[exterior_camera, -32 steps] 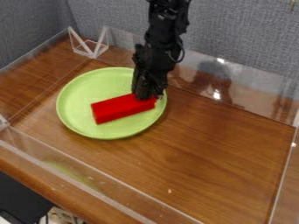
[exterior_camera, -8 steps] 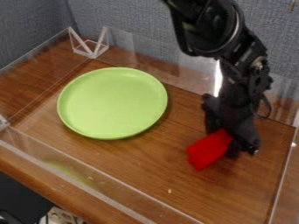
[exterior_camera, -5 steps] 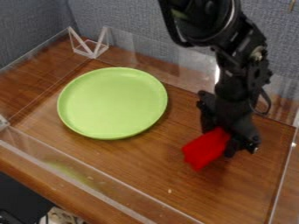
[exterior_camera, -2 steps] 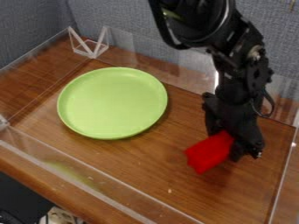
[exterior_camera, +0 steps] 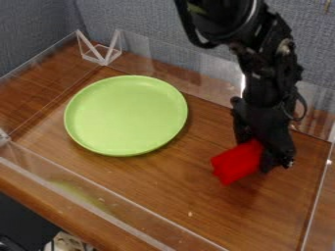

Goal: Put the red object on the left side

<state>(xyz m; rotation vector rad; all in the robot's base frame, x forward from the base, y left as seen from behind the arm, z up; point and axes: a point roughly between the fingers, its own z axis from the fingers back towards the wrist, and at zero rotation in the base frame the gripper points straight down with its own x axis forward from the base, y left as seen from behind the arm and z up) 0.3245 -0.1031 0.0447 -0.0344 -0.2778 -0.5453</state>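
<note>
The red object (exterior_camera: 238, 162), a bright red block, sits low over the wooden table at the right, well away from the lime-green plate (exterior_camera: 125, 115). My gripper (exterior_camera: 265, 147) comes down from above and is shut on the block's far upper end, its black fingers on both sides of it. The block's near end points toward the front of the table. Whether the block rests on the wood or hangs just above it, I cannot tell.
Clear plastic walls (exterior_camera: 157, 230) ring the wooden table (exterior_camera: 170, 186). A small clear wire-like stand (exterior_camera: 98, 46) sits at the back left corner. The robot arm (exterior_camera: 256, 49) rises over the right half of the table.
Several seconds ago the block lay on the green plate under the gripper; it is now at the right. In the last second the arm and block shifted only slightly.
</note>
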